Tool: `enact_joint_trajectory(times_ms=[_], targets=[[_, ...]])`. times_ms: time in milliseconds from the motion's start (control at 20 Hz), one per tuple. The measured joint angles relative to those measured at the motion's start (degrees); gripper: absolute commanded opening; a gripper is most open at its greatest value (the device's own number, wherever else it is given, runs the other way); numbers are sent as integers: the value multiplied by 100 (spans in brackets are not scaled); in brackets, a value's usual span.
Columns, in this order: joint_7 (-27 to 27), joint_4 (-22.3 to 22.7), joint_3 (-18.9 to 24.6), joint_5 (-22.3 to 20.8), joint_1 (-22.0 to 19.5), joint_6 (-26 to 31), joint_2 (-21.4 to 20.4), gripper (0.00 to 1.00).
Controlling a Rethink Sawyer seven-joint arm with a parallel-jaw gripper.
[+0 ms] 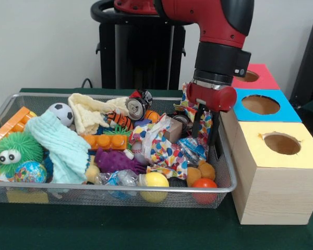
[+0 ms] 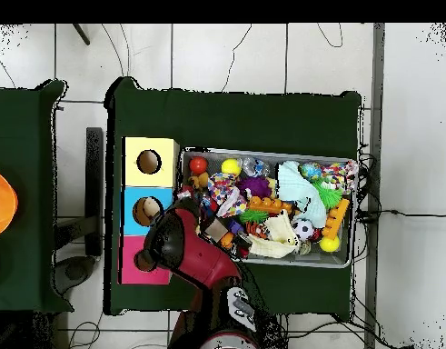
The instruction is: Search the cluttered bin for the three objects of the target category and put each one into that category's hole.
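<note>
- Nearest the front camera, a crushed clear bottle (image 1: 116, 179) with a blue label lies against the near wall of the wire-mesh bin (image 1: 109, 188), just left of a yellow ball (image 1: 155, 180); no writing on its label can be read.
- Another crushed clear bottle (image 1: 192, 150) with blue on it lies near the bin's right end, just below the gripper, beside the confetti-patterned cloth (image 1: 159, 148).
- Above it, the gripper (image 1: 204, 126) hangs inside the bin's right end, its two dark fingers (image 1: 196, 122) pointing down and a little apart, with nothing seen clamped between them.
- Further back, a crushed metal can (image 1: 137, 107) with a silver top sits on the pile; its print is too small to read.
- Left of that lie a cream cloth (image 1: 88, 112), a soccer ball (image 1: 61, 113), a mint cloth (image 1: 62, 143) and a green fuzzy toy (image 1: 15, 151) with googly eyes.
- Just right of the bin stand three wooden boxes with round holes, topped yellow (image 1: 281, 143), blue (image 1: 261, 104) and pink (image 1: 253, 76).
- From overhead, the red arm (image 2: 185, 250) covers the bin's end next to the boxes.
</note>
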Motion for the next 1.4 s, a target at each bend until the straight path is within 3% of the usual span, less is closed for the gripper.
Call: enact_joint_trajectory(times_ms=[600, 950, 1400], targets=[[0, -446, -246, 195, 246, 24, 383, 100], [0, -576, -497, 207, 485, 351, 631, 100], [0, -653, -753, 207, 534, 591, 680, 100]])
